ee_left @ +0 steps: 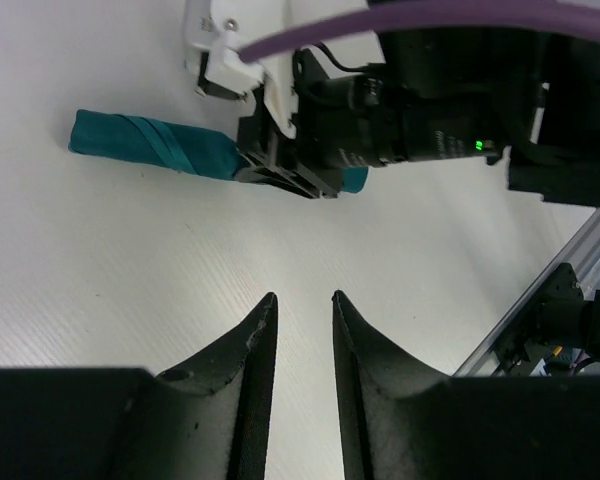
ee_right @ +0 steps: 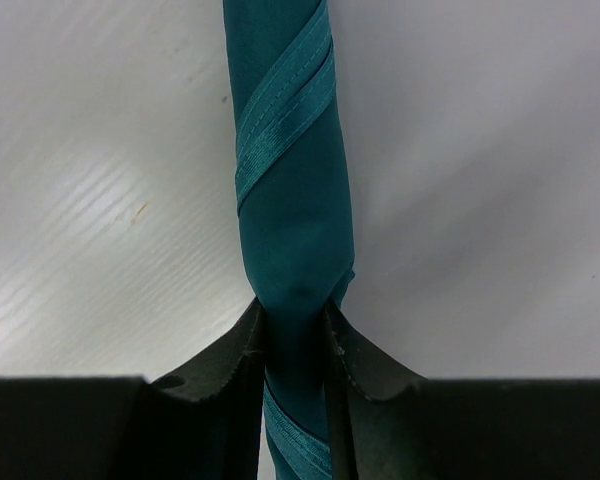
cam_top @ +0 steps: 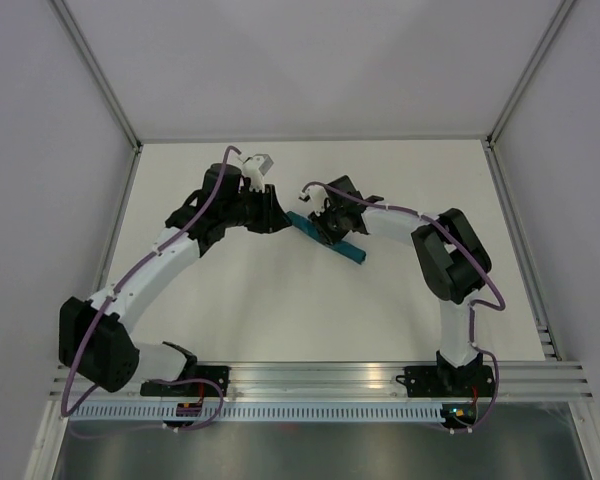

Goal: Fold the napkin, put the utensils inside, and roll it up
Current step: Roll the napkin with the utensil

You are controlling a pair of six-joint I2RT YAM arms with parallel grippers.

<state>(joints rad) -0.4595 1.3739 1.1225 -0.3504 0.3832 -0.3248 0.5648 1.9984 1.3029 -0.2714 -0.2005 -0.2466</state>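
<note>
The teal napkin (cam_top: 353, 251) lies rolled into a tight tube on the white table, slanting from upper left to lower right. My right gripper (cam_top: 329, 231) is shut on the roll near its middle. In the right wrist view the napkin (ee_right: 290, 180) runs straight up from between the right gripper (ee_right: 292, 306), whose fingers pinch the cloth. My left gripper (cam_top: 276, 216) hovers just left of the roll's upper end. In the left wrist view the left gripper (ee_left: 303, 297) stands open a little over bare table, with the napkin (ee_left: 145, 142) beyond it. The utensils are hidden.
The white table (cam_top: 280, 310) is bounded by a metal frame, with a slotted rail (cam_top: 320, 385) along its near edge. The right arm's wrist and camera (ee_left: 400, 110) loom close in front of the left gripper.
</note>
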